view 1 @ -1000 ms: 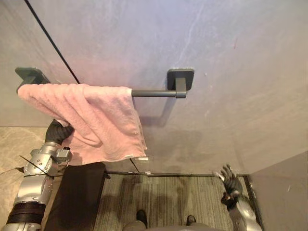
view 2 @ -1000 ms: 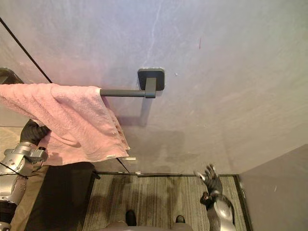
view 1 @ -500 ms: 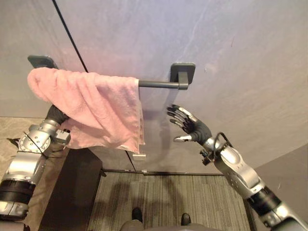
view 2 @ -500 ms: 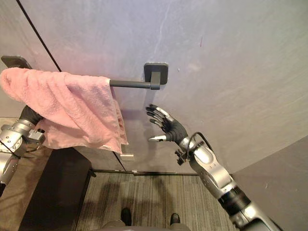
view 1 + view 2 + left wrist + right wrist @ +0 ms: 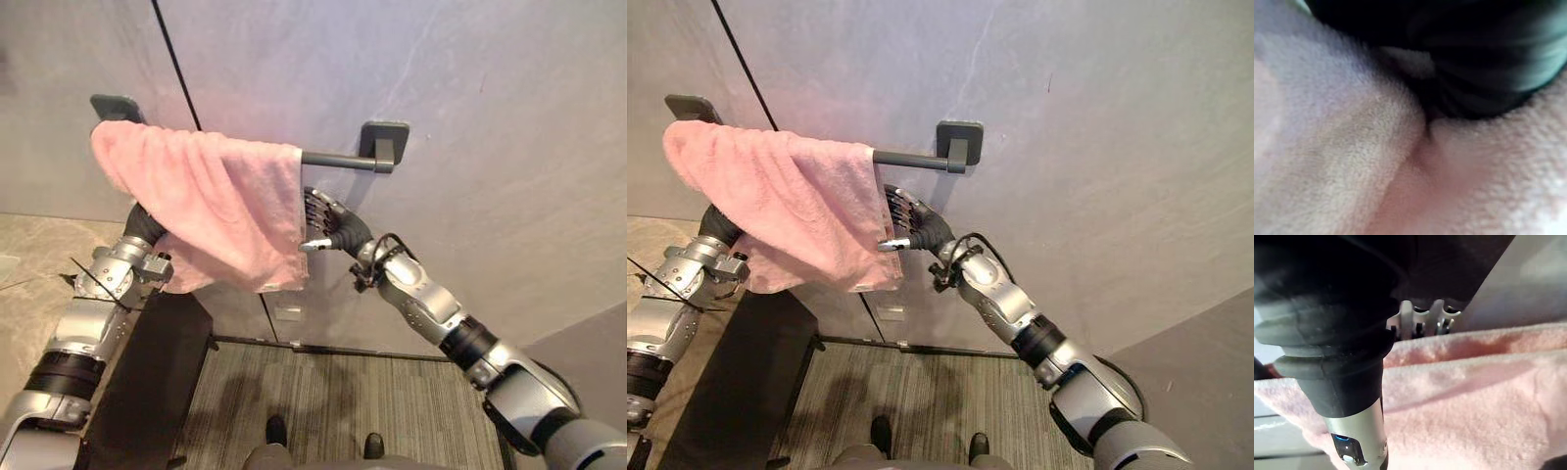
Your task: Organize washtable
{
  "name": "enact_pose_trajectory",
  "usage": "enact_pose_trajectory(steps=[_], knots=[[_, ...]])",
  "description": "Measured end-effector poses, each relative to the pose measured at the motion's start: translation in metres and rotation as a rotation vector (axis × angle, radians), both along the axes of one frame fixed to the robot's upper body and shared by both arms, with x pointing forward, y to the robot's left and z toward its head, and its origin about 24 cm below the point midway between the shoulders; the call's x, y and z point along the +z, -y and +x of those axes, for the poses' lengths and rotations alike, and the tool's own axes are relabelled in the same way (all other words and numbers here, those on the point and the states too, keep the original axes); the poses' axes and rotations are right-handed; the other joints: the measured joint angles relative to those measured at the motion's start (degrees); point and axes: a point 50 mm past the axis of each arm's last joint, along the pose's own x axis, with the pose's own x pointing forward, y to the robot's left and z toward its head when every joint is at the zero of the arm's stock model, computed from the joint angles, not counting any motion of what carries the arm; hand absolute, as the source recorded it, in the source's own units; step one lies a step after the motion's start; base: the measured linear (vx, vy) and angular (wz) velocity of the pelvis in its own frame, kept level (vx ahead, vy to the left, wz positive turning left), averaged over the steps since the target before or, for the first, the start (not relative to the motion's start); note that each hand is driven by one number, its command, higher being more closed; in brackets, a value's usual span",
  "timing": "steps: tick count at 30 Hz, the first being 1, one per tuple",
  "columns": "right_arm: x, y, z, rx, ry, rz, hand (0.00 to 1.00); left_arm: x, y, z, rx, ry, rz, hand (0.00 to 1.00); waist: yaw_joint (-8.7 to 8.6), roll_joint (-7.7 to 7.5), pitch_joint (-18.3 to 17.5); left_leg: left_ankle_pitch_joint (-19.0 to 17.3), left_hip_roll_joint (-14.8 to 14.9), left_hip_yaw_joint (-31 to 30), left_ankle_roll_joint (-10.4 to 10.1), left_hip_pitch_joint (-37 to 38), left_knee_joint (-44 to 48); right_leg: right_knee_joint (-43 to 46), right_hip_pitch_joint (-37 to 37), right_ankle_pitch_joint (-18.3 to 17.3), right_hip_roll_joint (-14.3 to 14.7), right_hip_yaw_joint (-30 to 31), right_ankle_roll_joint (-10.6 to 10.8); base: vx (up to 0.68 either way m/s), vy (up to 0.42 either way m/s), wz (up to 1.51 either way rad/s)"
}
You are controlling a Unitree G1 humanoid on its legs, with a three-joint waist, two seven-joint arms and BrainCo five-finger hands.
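Note:
A pink towel (image 5: 216, 206) hangs over a dark towel bar (image 5: 338, 160) fixed to the grey wall by a square mount (image 5: 384, 142). My left hand (image 5: 145, 225) is tucked up under the towel's lower left part, and cloth covers its fingers. The left wrist view has towel cloth (image 5: 1352, 161) pressed close against the hand's dark cover. My right hand (image 5: 333, 227) is at the towel's right hanging edge. Its fingers (image 5: 1422, 318) lie straight behind the cloth (image 5: 1474, 401), with the thumb (image 5: 1359, 440) in front, so the edge sits between them.
A black cabinet block (image 5: 147, 382) stands at the lower left under the towel. A striped grey floor (image 5: 343, 401) lies below. A dark seam (image 5: 176, 59) runs down the wall behind the towel. A beige surface (image 5: 29, 264) is at the far left.
My right arm has risen from low on the right and reached leftward to the towel's right edge. The camera has shifted. My left hand stays under the towel.

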Motion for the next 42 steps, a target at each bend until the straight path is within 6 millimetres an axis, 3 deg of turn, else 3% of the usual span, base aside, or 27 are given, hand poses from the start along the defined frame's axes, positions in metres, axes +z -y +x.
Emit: enact_pose_trajectory(steps=[6,11,34,35,42], knots=[[-0.001,-0.004,0.006,-0.063,0.025,-0.046,1.00,-0.001,0.001,0.000,0.008,-0.002,-0.008,1.00,0.01,0.06,-0.04,0.28,0.04,-0.24,0.01,-0.81,0.00,-1.22,-0.05,1.06,0.04,-0.24,-0.14,-0.04,0.008,0.03],[0.007,0.016,0.019,-0.198,0.042,-0.022,1.00,-0.007,0.006,0.001,0.009,-0.004,-0.045,1.00,-0.08,0.13,-0.07,0.40,0.04,-0.32,-0.05,-0.96,0.00,-1.55,0.00,1.41,0.04,-0.32,0.00,0.00,0.000,0.00],[0.005,0.038,0.018,-0.291,0.061,0.012,1.00,-0.009,-0.012,-0.008,0.141,0.046,-0.132,1.00,-0.23,0.52,-0.04,0.38,-0.07,-0.76,-0.09,-1.04,-0.01,-1.57,0.13,1.33,-0.09,-0.68,-0.14,0.00,0.000,0.00],[0.004,0.039,0.017,-0.292,0.057,0.013,0.00,-0.009,-0.012,-0.008,0.141,0.047,-0.132,1.00,-0.23,0.53,-0.04,0.38,-0.07,-0.76,-0.09,-1.06,-0.01,-1.57,0.12,1.33,-0.09,-0.69,-0.14,0.00,0.000,0.00],[0.004,0.041,0.017,-0.273,0.046,0.026,0.00,-0.009,-0.015,-0.008,0.153,0.049,-0.139,1.00,-0.25,0.53,-0.04,0.38,-0.07,-0.76,-0.09,-1.13,-0.01,-1.64,0.07,1.46,-0.08,-0.68,0.06,0.00,0.000,0.00]])
